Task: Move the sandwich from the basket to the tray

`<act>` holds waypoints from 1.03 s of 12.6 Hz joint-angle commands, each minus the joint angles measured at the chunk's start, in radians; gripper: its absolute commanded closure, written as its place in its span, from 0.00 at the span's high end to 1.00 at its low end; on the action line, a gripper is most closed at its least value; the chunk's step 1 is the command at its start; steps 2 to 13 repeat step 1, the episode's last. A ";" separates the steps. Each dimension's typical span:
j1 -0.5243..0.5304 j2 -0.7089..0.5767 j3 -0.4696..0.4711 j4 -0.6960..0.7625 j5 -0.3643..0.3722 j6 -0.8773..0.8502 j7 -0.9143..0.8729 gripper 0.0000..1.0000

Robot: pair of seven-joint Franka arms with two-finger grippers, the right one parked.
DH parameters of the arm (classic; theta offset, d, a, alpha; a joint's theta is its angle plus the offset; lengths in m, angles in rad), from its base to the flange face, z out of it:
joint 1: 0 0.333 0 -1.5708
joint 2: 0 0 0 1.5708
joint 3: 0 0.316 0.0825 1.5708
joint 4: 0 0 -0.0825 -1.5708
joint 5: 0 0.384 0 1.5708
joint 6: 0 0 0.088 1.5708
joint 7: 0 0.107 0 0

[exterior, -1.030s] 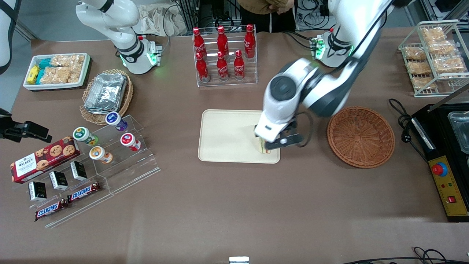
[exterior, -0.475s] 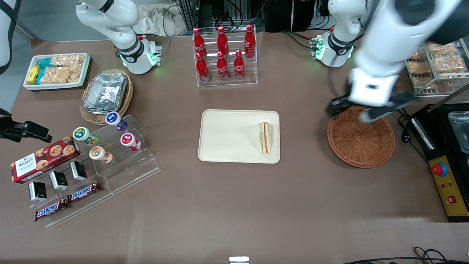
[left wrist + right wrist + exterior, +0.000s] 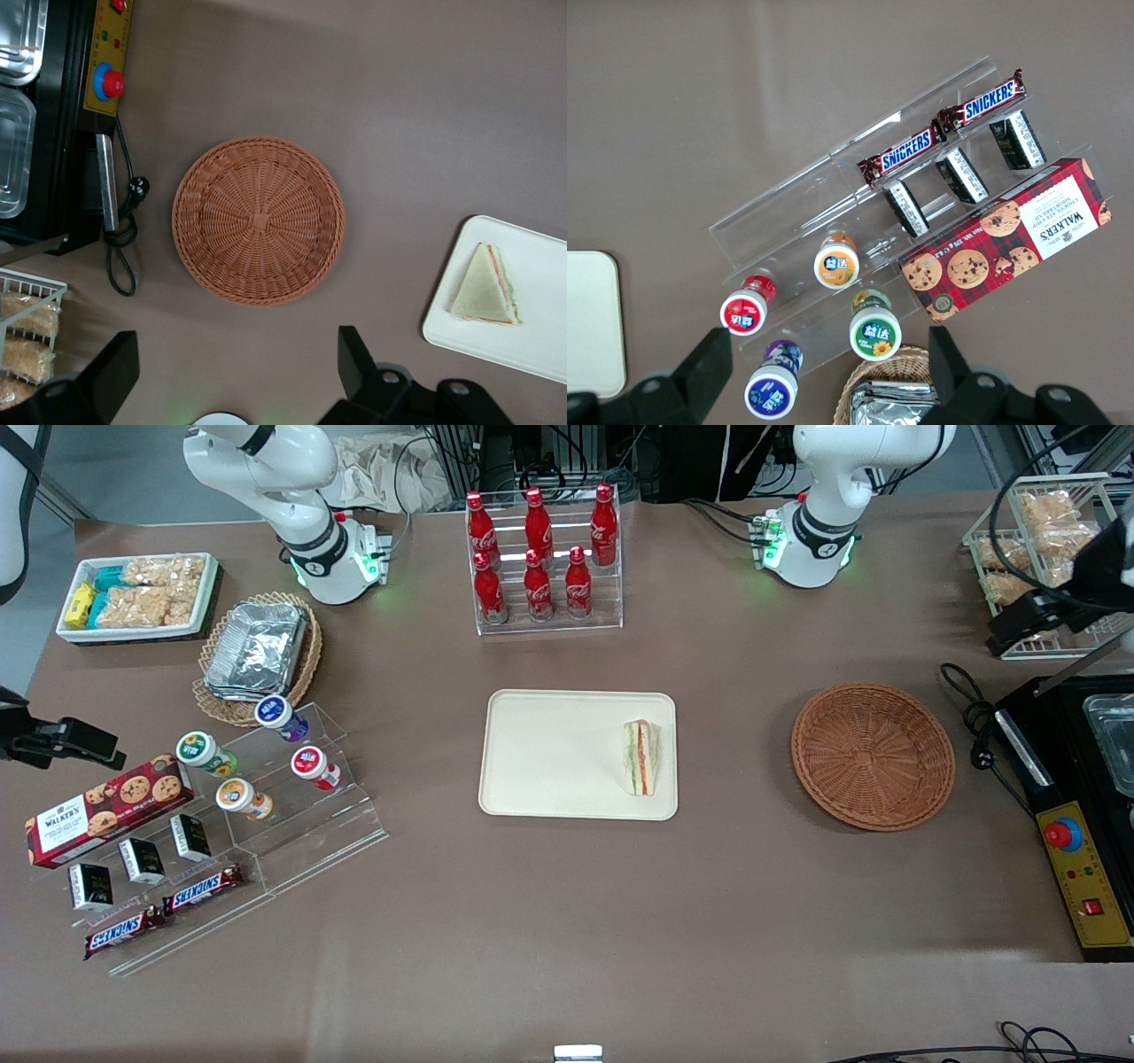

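The gripper (image 3: 1032, 615) hangs high over the working arm's end of the table, at about two o'clock from the basket (image 3: 873, 755) as the front camera sees it. Its fingers are spread wide with nothing between them, and the wrist view looks straight down on the basket.

The sandwich (image 3: 640, 758) already stands on its edge on the tray (image 3: 549, 753), at the tray's three o'clock side and just inside the rim. The basket is empty, so the task looks done. I judge the wedge light, soft and easily crushed, with layers that could slide apart. If it needed regripping, a gentle pinch across the two bread faces, near the thick crust end, would suit best.

There is bare tabletop between tray and basket and nearer the front camera. A black appliance (image 3: 1081, 797) and its cable (image 3: 966, 708) crowd the basket's three o'clock side. The cola bottle rack (image 3: 542, 558) stands at the tray's twelve o'clock, well apart.
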 commanded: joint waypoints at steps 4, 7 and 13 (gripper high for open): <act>-0.012 0.043 -0.006 0.047 0.001 -0.006 0.005 1.00; -0.012 0.043 -0.006 0.047 0.001 -0.006 0.005 1.00; -0.012 0.043 -0.006 0.047 0.001 -0.006 0.005 1.00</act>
